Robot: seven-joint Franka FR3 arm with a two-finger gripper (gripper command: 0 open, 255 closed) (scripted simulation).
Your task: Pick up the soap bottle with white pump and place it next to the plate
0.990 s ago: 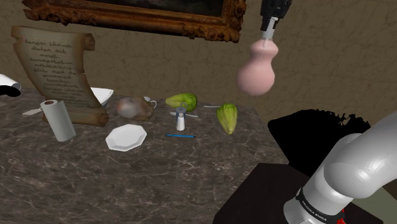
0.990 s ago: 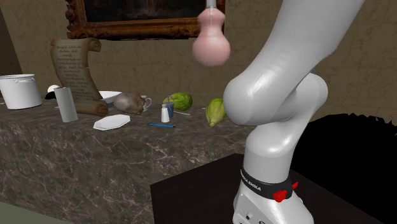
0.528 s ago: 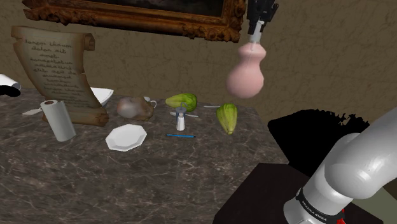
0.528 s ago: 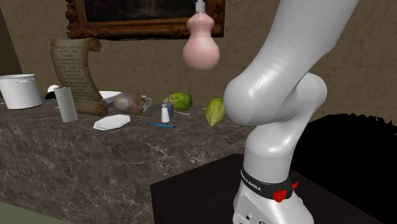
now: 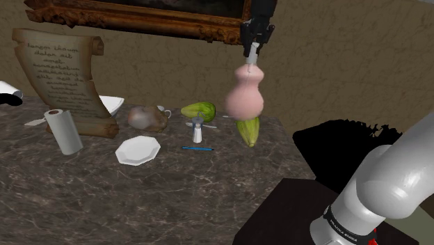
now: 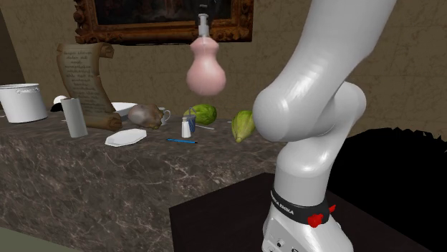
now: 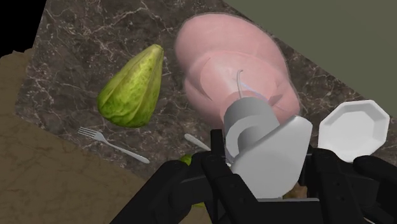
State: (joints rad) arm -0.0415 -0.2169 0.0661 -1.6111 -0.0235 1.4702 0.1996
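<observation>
A: In the shoulder view, what is the pincer (image 5: 253,43) doing?
B: It is clamping the white pump (image 5: 250,56) of a pink soap bottle (image 5: 245,99), which is hanging straight below it, high over the marble counter (image 5: 174,188). The white plate (image 5: 138,149) is lying well below the pincer, toward that view's left.
A: And the second exterior view?
B: The soap bottle (image 6: 206,70) is dangling in mid-air, and the plate (image 6: 126,137) is sitting far beneath it.
A: The wrist view?
B: The black fingers (image 7: 191,184) are pinching the pump (image 7: 267,153) between them. Past the bottle, a green gourd (image 7: 132,89) and a fork (image 7: 114,145) are lying on the counter.
A: What is this carry asking for?
B: Probably gliding level until the pincer is hovering over bare counter just beside the plate, then lowering slowly, since a bottle held by its pump may be swinging.
</observation>
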